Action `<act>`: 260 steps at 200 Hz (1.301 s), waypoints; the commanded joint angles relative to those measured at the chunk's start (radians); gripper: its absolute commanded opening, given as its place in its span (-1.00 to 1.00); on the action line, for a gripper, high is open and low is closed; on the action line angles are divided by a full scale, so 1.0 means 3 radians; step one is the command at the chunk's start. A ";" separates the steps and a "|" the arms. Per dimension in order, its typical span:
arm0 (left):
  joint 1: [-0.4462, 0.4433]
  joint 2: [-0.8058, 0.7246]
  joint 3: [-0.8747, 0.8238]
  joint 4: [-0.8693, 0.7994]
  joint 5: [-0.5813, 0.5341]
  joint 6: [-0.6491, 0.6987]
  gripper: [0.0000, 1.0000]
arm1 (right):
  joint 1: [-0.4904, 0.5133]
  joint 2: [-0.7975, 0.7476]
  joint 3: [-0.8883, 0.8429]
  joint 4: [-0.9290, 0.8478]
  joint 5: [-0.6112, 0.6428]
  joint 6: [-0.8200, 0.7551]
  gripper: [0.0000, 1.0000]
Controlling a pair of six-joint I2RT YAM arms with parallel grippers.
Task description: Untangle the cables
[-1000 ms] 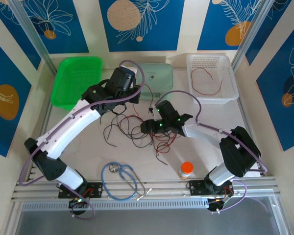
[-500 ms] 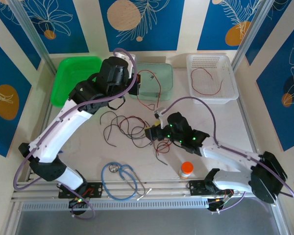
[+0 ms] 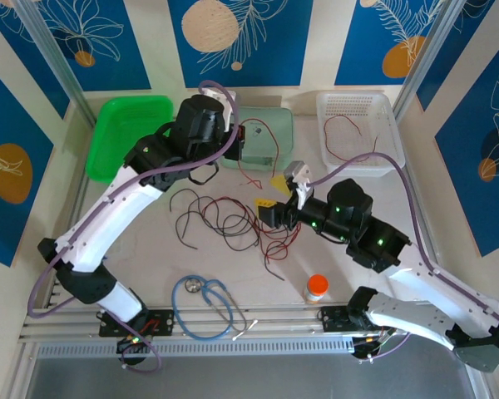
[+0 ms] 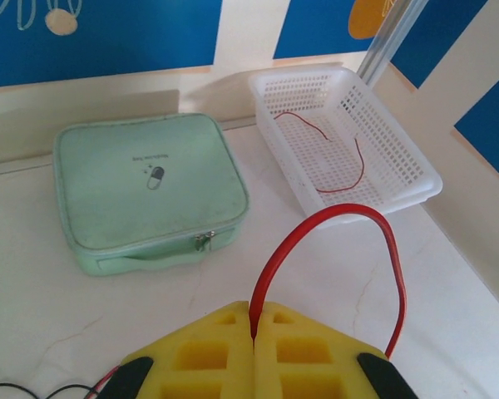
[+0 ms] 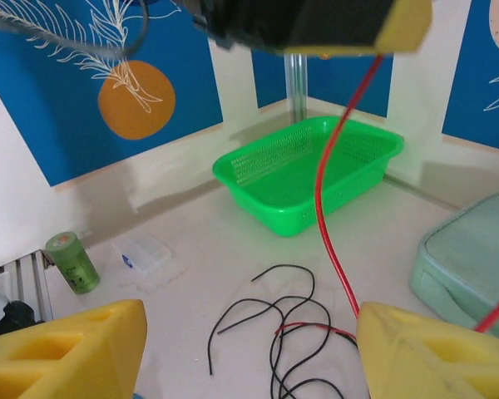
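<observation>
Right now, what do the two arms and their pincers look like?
The left arm and right arm have white links, black joints and looping purple cables. The left pincer and right pincer have yellow fingers with square hollows.

A pale table (image 3: 358,212) is seen. Loose cables (image 3: 220,220) are spread on it just beside the right gripper (image 3: 274,193), toward the left arm. A mint pouch (image 3: 270,125) is laid beside the left gripper (image 4: 254,324), a green basket (image 3: 129,137) at that gripper's other side, and a white basket (image 3: 358,133) beyond the pouch. A bottle (image 3: 316,288) and a stethoscope (image 3: 204,303) are set nearer the bases, apart from both grippers.
</observation>
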State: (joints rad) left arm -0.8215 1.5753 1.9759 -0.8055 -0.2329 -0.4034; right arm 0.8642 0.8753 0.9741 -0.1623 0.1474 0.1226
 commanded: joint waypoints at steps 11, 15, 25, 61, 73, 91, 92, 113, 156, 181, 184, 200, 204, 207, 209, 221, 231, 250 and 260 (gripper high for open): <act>-0.0121 0.0072 0.0087 0.0146 0.0161 -0.0114 -1.00 | -0.0136 0.0474 0.0425 -0.0358 -0.0151 0.0014 0.35; -0.0133 0.0072 0.0087 0.0156 0.0170 -0.0120 -1.00 | -0.0153 0.0543 0.0477 -0.0377 -0.0145 0.0018 0.35; -0.0164 0.0087 0.0089 0.0178 0.0193 -0.0127 -1.00 | -0.0196 0.0689 0.0588 -0.0402 -0.0136 0.0023 0.35; -0.0222 0.0103 0.0087 0.0205 0.0214 -0.0148 -1.00 | -0.0381 0.1021 0.0806 -0.0487 -0.0153 0.0190 0.27; -0.0228 0.0090 0.0082 0.0217 0.0205 -0.0146 -1.00 | -0.0423 0.1050 0.0792 -0.0487 -0.0150 0.0263 0.07; -0.0233 0.0071 0.0075 0.0218 0.0172 -0.0131 -1.00 | -0.0456 0.1028 0.0752 -0.0481 -0.0115 0.0346 -0.48; -0.0233 0.0071 0.0073 0.0217 0.0170 -0.0129 -1.00 | -0.0457 0.1026 0.0752 -0.0481 -0.0114 0.0352 -0.52; -0.0233 0.0051 0.0067 0.0196 0.0068 -0.0100 -0.95 | -0.0480 0.0957 0.0750 -0.0543 -0.0010 0.0396 -1.00; -0.0234 -0.0168 -0.0226 0.0407 -0.0199 -0.0032 0.02 | -0.0746 0.0829 0.0871 -0.0778 -0.0090 0.0483 -1.00; -0.0227 -0.0470 -0.0642 0.0689 -0.0345 0.0044 0.35 | -0.1128 0.0802 0.1021 -0.0958 -0.0238 0.0507 -1.00; -0.0228 -0.0507 -0.0678 0.0706 -0.0368 0.0053 0.36 | -0.1186 0.0804 0.1043 -0.0984 -0.0260 0.0511 -1.00; -0.0218 -0.0661 -0.0875 0.0719 -0.0511 0.0084 0.41 | -0.1525 0.0846 0.1179 -0.1065 -0.0447 0.0502 -1.00; -0.0217 -0.0693 -0.0916 0.0713 -0.0544 0.0090 0.42 | -0.1629 0.0866 0.1217 -0.1079 -0.0491 0.0494 -1.00; -0.0209 -0.0714 -0.0942 0.0703 -0.0564 0.0092 0.42 | -0.1698 0.0880 0.1248 -0.1089 -0.0522 0.0486 -1.00; -0.0211 -0.0729 -0.0963 0.0695 -0.0579 0.0092 0.43 | -0.1744 0.0895 0.1268 -0.1095 -0.0543 0.0482 -1.00; -0.0193 -0.0815 -0.1094 0.0671 -0.0635 0.0092 0.45 | -0.1987 0.0990 0.1382 -0.1105 -0.0597 0.0413 -1.00; -0.0188 -0.0886 -0.1229 0.0689 -0.0660 0.0088 0.48 | -0.2156 0.1095 0.1480 -0.1094 -0.0556 0.0337 -1.00; -0.0161 -0.1019 -0.1553 0.0804 -0.0651 0.0035 0.55 | -0.2513 0.1382 0.1701 -0.1063 -0.0544 0.0249 -1.00; -0.0144 -0.1074 -0.1713 0.0877 -0.0606 0.0002 0.59 | -0.2729 0.1549 0.1803 -0.1017 -0.0614 0.0287 -1.00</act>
State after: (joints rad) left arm -0.8787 1.2842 1.5543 -0.5961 -0.3958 -0.3916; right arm 0.1558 1.2411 1.4479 -0.4644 0.0124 0.2348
